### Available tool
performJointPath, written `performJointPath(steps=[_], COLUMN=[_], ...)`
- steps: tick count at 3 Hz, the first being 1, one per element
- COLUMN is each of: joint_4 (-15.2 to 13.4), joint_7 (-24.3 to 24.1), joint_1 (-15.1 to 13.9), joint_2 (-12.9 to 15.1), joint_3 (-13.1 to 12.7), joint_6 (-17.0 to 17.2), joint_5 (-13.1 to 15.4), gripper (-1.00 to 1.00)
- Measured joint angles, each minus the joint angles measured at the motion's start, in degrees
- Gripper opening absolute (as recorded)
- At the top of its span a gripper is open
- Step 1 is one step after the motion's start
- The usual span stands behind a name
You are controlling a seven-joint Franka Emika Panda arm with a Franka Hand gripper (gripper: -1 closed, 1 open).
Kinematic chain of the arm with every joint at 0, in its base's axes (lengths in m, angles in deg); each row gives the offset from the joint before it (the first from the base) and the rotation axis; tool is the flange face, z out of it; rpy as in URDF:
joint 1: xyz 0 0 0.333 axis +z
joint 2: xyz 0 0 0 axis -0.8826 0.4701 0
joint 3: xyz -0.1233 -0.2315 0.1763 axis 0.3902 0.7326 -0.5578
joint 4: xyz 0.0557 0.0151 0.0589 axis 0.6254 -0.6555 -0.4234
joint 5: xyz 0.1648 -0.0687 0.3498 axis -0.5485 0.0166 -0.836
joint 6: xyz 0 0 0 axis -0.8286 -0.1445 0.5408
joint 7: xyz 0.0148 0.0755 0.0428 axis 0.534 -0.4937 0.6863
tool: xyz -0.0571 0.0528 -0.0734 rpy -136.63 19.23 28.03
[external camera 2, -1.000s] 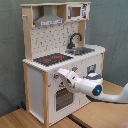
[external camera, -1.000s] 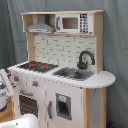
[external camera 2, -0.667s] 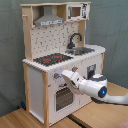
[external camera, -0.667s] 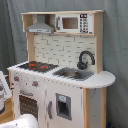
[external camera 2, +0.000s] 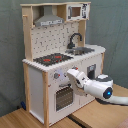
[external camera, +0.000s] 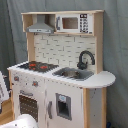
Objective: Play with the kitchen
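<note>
First exterior view: the kitchen [external camera: 62, 75] stands against a grey curtain, its hob [external camera: 37, 66] on the first exterior view's left, the sink [external camera: 75, 74] and black faucet [external camera: 85, 59] to the right of it, and the grey hood [external camera: 40, 27] and small microwave [external camera: 75, 23] on the shelf above. A pale, rounded part of the arm [external camera: 22, 121] shows at the bottom edge and another white part at the left edge, and the arm reaches a little less far into the picture than it did a second ago; nothing on the kitchen itself has shifted, and the oven door [external camera: 29, 106] and cupboard door are shut. Second exterior view: the same kitchen stands on a wooden floor [external camera 2: 30, 119], and the arm comes in from the second exterior view's right with its white wrist angled up toward the front panel. Over the last second the gripper [external camera 2: 70, 73] has moved level away from the left knob above the oven door, and now is backed off from the panel, clear of the knobs. Whether the claw is apart or together I cannot tell, since the wrist hides the tips. My guess is that the arm is leaving the knobs, with further backing away likely next.
</note>
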Motion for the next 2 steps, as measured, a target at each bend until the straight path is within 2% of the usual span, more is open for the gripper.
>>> performJointPath(steps=[2], joint_4=[-3.6], joint_7=[-10.6], joint_1=[5.2], joint_2=[-0.8], joint_3=[-0.9], joint_6=[3.8], joint_5=[0.0], gripper=[1.0])
